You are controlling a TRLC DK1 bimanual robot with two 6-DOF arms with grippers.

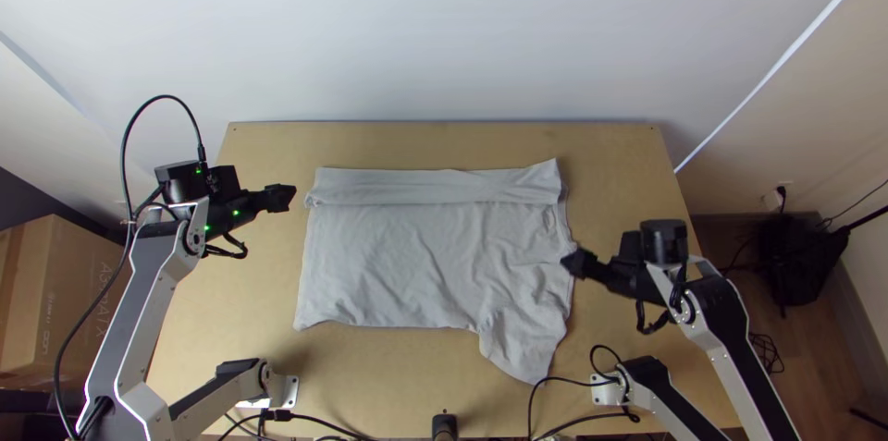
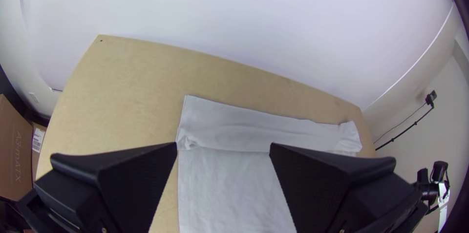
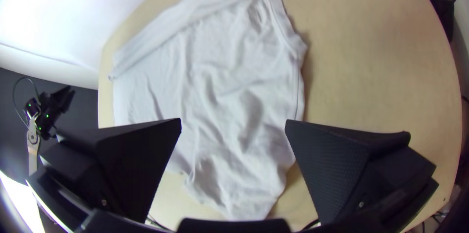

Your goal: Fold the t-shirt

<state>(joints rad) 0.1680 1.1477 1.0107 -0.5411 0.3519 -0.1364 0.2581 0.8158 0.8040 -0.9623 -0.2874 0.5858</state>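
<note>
Flat on the wooden table (image 1: 610,150), the light grey t-shirt (image 1: 407,261). Along the far side of the t-shirt, a long strip (image 1: 416,186) folded over on top. At the near right corner of the t-shirt, a floppy piece (image 1: 523,344) poking out toward the near side. On the t-shirt's right half, lots of little wrinkles; on its left half, smoother cloth.

Just beside the far left corner of the t-shirt, with a bit of bare table between in the top view, the left gripper (image 1: 280,198), fingers wide apart and nothing in them. By the right edge of the t-shirt, about halfway down, the right gripper (image 1: 579,263), fingers wide apart too, and no cloth pinched.

Well off to the left of the t-shirt, a brown box (image 1: 60,302).
</note>
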